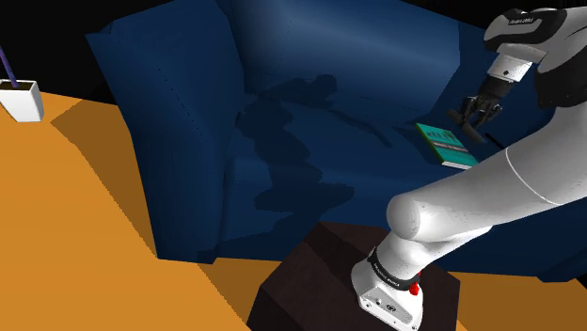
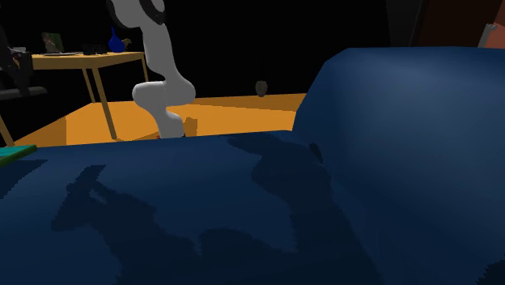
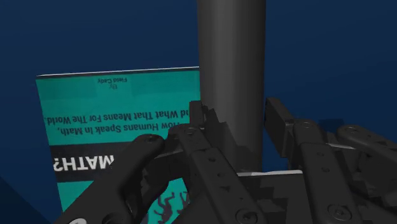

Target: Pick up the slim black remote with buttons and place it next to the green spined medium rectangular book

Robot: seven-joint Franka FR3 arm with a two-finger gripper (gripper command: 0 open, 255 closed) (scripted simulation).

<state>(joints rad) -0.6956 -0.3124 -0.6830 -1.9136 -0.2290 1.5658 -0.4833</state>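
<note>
My black gripper is shut on the slim dark grey remote, which runs lengthwise out past the fingertips. No buttons show on the side I see. Beneath and beside the remote lies the book, flat on the blue sofa seat, with a teal cover and a black band of white lettering. In the shoulder view the gripper hangs just above the book's far right edge. In the second exterior view a strip of the book peeks in at the left edge.
The dark blue sofa has a high back and arm around the seat. The dark stand is on the orange floor in front. A white pot sits far left. A wooden table stands behind the arm.
</note>
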